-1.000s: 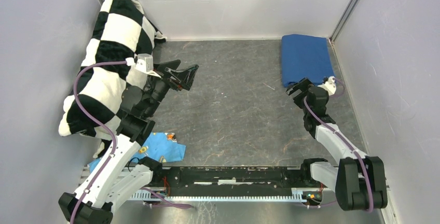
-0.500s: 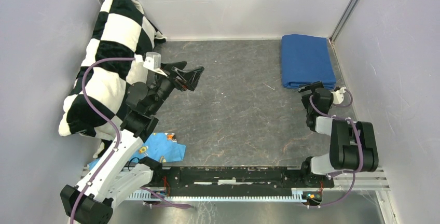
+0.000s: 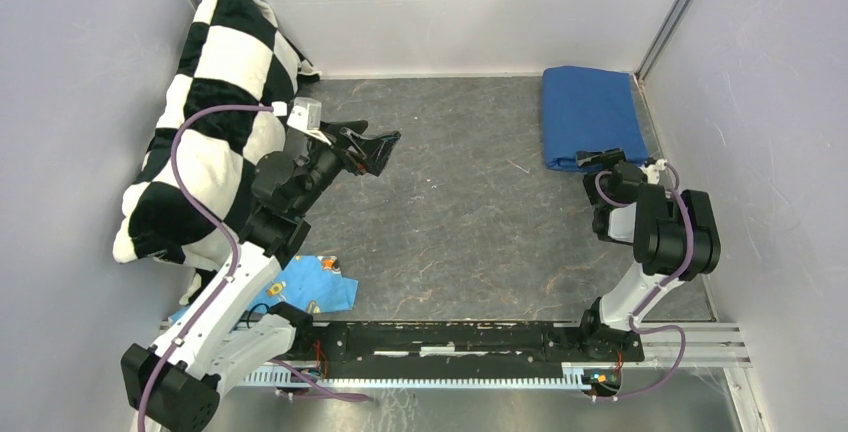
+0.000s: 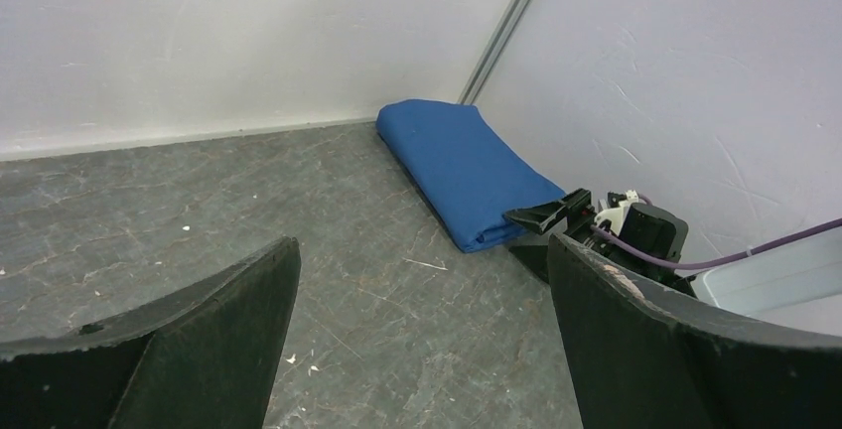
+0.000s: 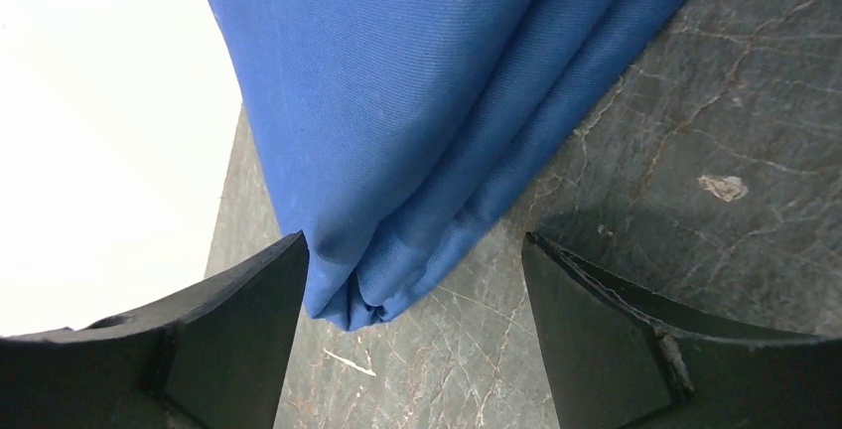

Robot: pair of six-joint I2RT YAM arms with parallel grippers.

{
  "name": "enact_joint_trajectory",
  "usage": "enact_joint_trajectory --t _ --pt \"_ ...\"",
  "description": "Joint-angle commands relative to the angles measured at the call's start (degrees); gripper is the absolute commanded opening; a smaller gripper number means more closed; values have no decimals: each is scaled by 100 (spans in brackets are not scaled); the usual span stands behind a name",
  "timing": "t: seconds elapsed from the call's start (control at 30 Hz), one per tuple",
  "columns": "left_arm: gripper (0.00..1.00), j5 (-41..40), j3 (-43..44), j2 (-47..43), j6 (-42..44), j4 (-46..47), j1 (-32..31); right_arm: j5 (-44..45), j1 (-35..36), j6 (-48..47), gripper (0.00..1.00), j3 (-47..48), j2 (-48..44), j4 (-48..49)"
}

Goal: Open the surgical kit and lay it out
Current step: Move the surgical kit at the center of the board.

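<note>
At the far left we see a black-and-white checkered pillow (image 3: 215,102) propped against the wall (image 3: 60,152). Near the front edge, a light blue patterned cloth scrap (image 3: 312,287) lies on the bench (image 3: 460,222). Our left end effector (image 3: 372,148) hovers above the bench beside the pillow, its fingers (image 4: 199,330) wide apart and holding nothing. In the far right corner lies the surgical kit (image 3: 590,117), a dark blue cloth wrap folded shut. Our right end effector (image 3: 598,159) sits low at the wrap's near edge. Its fingers (image 5: 228,340) are apart, with the folded corner of the cloth between them, unclamped.
</note>
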Motion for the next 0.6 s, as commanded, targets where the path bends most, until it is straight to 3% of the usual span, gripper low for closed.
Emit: enact_joint_trajectory --t 0.0,0.13,0.57 --pt "100 183 116 84 -120 335 -12 -227 -60 212 85 -164 232 644" --pt "100 288 93 122 -193 416 -10 -5 -79 414 82 -342 305 831" --pt "100 336 44 93 -205 522 -11 -155 -113 394 50 -270 723 1514"
